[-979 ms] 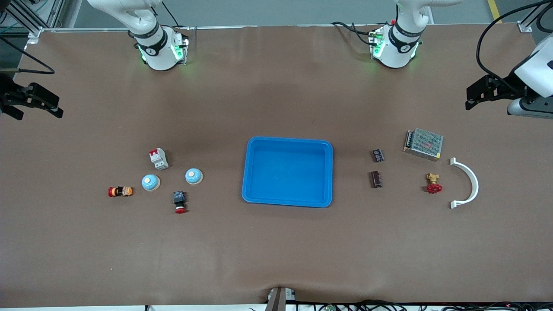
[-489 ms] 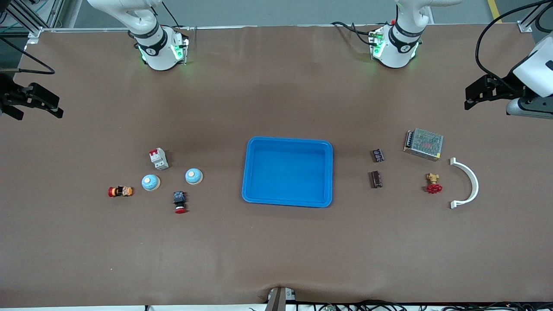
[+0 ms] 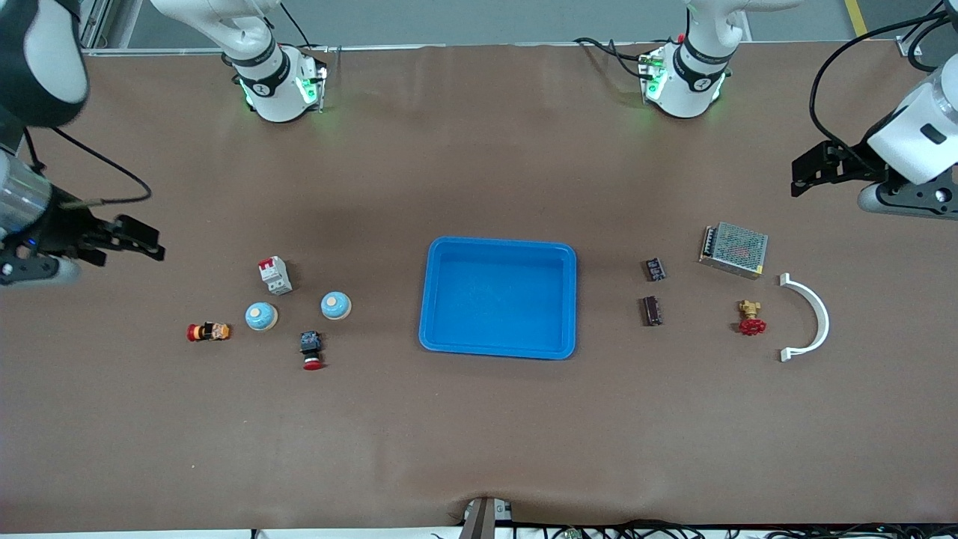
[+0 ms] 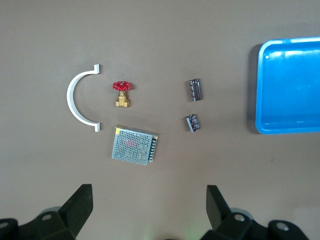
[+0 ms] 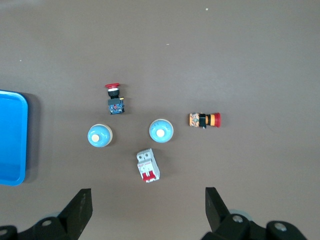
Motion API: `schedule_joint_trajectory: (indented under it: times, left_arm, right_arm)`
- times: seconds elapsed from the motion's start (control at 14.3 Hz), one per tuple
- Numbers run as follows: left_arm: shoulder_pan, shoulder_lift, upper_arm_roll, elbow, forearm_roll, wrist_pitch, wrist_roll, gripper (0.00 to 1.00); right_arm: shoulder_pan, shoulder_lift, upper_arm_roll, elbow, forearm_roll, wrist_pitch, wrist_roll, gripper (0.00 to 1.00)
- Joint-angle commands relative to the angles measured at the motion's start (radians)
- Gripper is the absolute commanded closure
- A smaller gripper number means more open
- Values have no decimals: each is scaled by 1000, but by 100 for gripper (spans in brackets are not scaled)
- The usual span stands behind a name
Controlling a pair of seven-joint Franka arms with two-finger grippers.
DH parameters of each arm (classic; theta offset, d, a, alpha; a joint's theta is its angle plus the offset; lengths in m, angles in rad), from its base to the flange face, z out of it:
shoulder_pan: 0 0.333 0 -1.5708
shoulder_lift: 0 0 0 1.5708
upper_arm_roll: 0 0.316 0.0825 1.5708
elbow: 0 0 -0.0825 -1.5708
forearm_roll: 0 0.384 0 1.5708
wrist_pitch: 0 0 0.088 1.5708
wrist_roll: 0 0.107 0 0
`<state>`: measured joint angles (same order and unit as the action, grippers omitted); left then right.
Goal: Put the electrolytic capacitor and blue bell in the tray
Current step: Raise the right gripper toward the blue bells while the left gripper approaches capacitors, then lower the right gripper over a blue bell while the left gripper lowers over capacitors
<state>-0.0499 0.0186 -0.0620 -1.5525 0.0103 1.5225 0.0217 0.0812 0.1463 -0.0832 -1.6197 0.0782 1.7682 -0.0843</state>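
Two bells (image 3: 336, 305) and two capacitors (image 3: 652, 311) flank an empty tray (image 3: 441, 299). Both pincers, right (image 3: 138, 241) and left (image 3: 812, 166), are held wide, each nearer its own side's parts.

The tray (image 5: 11, 137) is cut off by the right wrist view's edge.

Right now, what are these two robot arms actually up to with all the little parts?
Nothing is picked up yet. The blue tray sits empty mid-table. The right gripper hangs open near two blue bells; the left gripper hangs open near two dark capacitors. One bell and one capacitor should go into the tray.
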Motion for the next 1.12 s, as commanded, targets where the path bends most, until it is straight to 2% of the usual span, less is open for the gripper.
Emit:
schedule_joint_trajectory:
  times: [0.0, 0.21, 0.56, 0.91, 1.05]
  left_arm:
    - [2, -11, -27, -49, 11, 56, -43, 0]
    - [4, -11, -50, -89, 16, 99, -71, 0]
    - [2, -12, -73, -193, 11, 206, -157, 0]
    - [4, -14, -88, -297, 7, 298, -224, 0]
    - [5, -22, -90, -354, 4, 344, -246, 0]
  right_arm:
    - [9, 68, -3, -11, 12, 66, 1, 0]
    - [9, 96, -3, -60, 12, 135, 5, 0]
    - [-1, 179, -3, -78, 17, 167, 9, 0]
    - [9, 202, -3, -190, 20, 382, 5, 0]
    - [14, 217, -3, -207, 18, 412, 1, 0]
